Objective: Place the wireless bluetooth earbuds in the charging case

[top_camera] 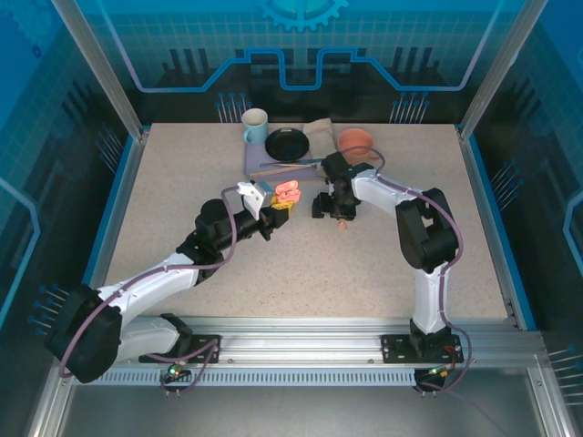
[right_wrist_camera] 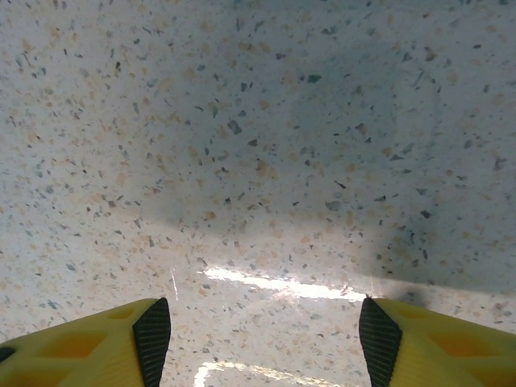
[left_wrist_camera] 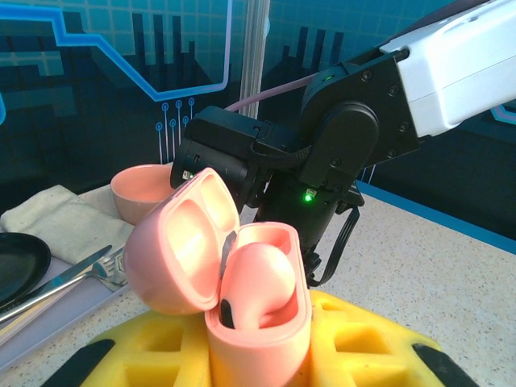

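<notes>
A salmon-pink charging case [left_wrist_camera: 242,322] stands upright between the yellow fingers of my left gripper [left_wrist_camera: 258,359], which is shut on its lower half. Its lid [left_wrist_camera: 173,250] is swung open to the left. One salmon-pink earbud [left_wrist_camera: 258,282] sits in the case's well, its rounded head sticking up. In the top view the case [top_camera: 288,190] is at mid-table with my left gripper [top_camera: 279,208] below it. My right gripper [top_camera: 332,209] hangs just to its right, pointing down. Its jaws [right_wrist_camera: 264,343] are open over bare tabletop. A tiny pink speck [top_camera: 342,225] lies beside it, too small to identify.
At the back of the table stand a light blue mug [top_camera: 255,126], a black plate [top_camera: 288,144] and a pink bowl [top_camera: 356,138], with a folded grey cloth [top_camera: 319,127] between plate and bowl, with cutlery [top_camera: 291,165] in front. The right arm's wrist [left_wrist_camera: 339,161] looms close behind the case.
</notes>
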You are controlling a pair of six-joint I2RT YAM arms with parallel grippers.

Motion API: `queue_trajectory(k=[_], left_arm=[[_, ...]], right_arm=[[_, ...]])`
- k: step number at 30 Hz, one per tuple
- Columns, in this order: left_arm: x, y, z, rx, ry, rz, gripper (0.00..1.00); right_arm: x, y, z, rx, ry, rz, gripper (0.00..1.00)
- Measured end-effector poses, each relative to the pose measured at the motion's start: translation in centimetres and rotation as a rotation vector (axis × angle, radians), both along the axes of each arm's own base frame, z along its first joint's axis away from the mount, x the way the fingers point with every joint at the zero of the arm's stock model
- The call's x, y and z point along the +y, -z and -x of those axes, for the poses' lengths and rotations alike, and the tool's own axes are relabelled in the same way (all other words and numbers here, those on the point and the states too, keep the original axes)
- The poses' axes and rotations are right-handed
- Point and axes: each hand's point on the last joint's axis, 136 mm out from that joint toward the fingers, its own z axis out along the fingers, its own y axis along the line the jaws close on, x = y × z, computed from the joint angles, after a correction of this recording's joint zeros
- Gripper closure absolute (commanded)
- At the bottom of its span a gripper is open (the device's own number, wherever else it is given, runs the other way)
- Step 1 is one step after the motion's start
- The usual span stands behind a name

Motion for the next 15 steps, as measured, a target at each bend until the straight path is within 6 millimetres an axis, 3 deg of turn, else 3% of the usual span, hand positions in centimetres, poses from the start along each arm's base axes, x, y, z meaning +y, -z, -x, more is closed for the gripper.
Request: queue_trajectory(k=[6,15], left_arm=[[0.0,0.0,0.0,0.001,0.0,0.0,1.0],[0.0,0.1,0.0,0.003,0.0,-0.001,1.0]], right_arm=[[-1.6,0.3,0.5,0.01,0.014,0.093,0.36],[-1.9,0.6,0.8,0.002,0.02,0.127,0.36]])
